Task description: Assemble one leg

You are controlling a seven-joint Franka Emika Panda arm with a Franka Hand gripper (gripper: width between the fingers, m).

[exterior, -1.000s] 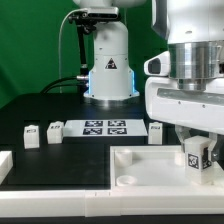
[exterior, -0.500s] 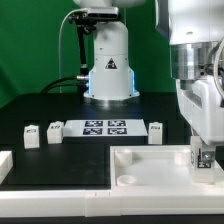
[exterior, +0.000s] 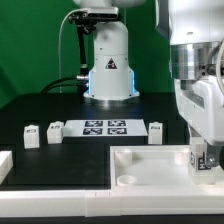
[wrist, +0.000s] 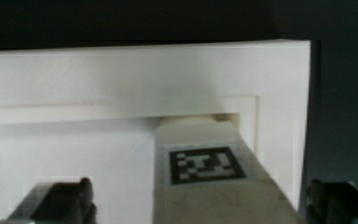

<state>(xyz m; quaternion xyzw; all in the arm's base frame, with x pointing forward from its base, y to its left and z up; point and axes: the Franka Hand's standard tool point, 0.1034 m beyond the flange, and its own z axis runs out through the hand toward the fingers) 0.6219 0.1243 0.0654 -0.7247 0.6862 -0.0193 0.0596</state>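
The leg (wrist: 204, 165), a white block with a black-and-white tag, stands upright in a corner of the large white panel (wrist: 87, 90). My gripper (wrist: 202, 200) straddles it with the jaws wide apart, and there is a clear gap between the leg and one finger (wrist: 66, 200). In the exterior view the gripper (exterior: 205, 158) hangs low over the panel's (exterior: 150, 160) corner at the exterior view's right, and the fingers partly hide the leg (exterior: 205, 152).
Three more small white legs stand on the black table (exterior: 31, 135) (exterior: 55, 131) (exterior: 156, 131) around the marker board (exterior: 105, 127). A white bar end (exterior: 5, 165) lies at the exterior view's left. The robot base (exterior: 108, 70) stands behind.
The gripper turned about a tenth of a turn around the leg between one second and half a second ago. Almost nothing has moved since.
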